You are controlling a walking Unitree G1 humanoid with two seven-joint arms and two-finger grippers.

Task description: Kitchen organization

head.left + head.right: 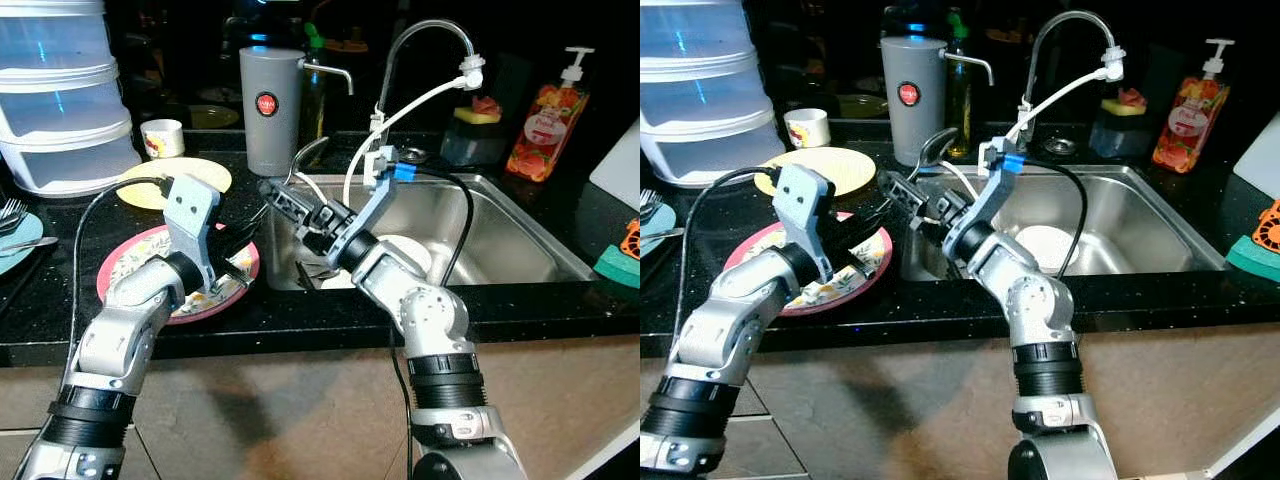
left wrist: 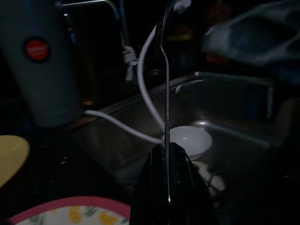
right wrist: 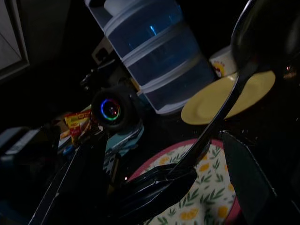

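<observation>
Currently your left gripper [image 1: 236,268] has its jaws clamped on a thin silver metal spoon [image 2: 165,70], upright to the right of the pink-rimmed floral plate [image 1: 125,262] on the black worktop [image 1: 60,310]. Your right gripper [image 1: 275,195], jaws apart, reaches toward it. Spoon looks light, stiff, slippery; take hold mid-handle.

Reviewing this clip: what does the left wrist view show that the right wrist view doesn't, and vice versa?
Left wrist view, not the right: the grey canister, the white hose, and the sink with a white bowl in it. Right wrist view, not the left: the stacked clear containers and a small cup. Shared: the yellow plate, the floral plate, and the spoon clamped in the left pincer.
</observation>
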